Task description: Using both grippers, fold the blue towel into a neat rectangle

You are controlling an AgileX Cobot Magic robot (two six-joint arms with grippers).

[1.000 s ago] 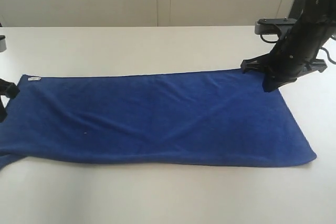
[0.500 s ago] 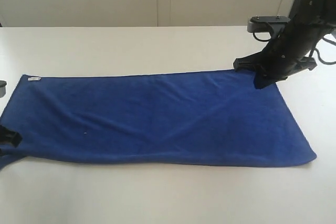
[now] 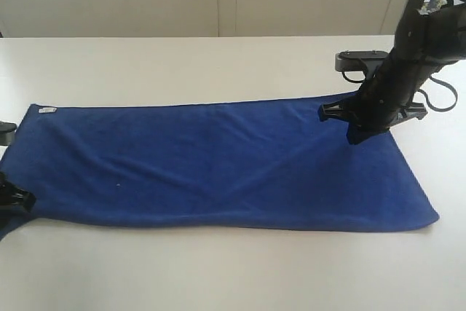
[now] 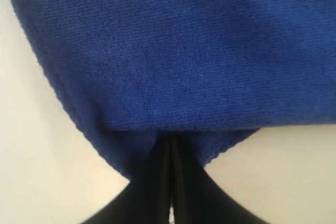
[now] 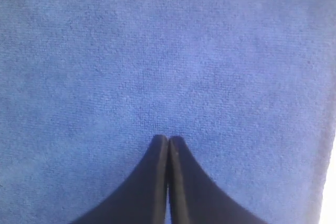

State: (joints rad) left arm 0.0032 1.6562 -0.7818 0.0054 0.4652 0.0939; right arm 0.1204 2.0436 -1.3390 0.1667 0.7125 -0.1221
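Observation:
The blue towel lies spread flat and long across the white table, with a small white tag at its far left corner. My right gripper is over the towel's far right corner. In the right wrist view its jaws are shut, with nothing between them and blue cloth beneath. My left gripper sits at the towel's left edge, close to the near corner. In the left wrist view it is shut. Its tips are by a fold of the towel, and no pinched cloth shows.
A pale wall runs behind the table's far edge. Bare white tabletop lies in front of the towel, and more lies behind it. The right arm's cables and grey bracket hang over the far right of the table.
My left gripper has moved along the towel's left edge toward the near corner. My right gripper has shifted leftward and lower over the far right corner. The towel's outline is the same.

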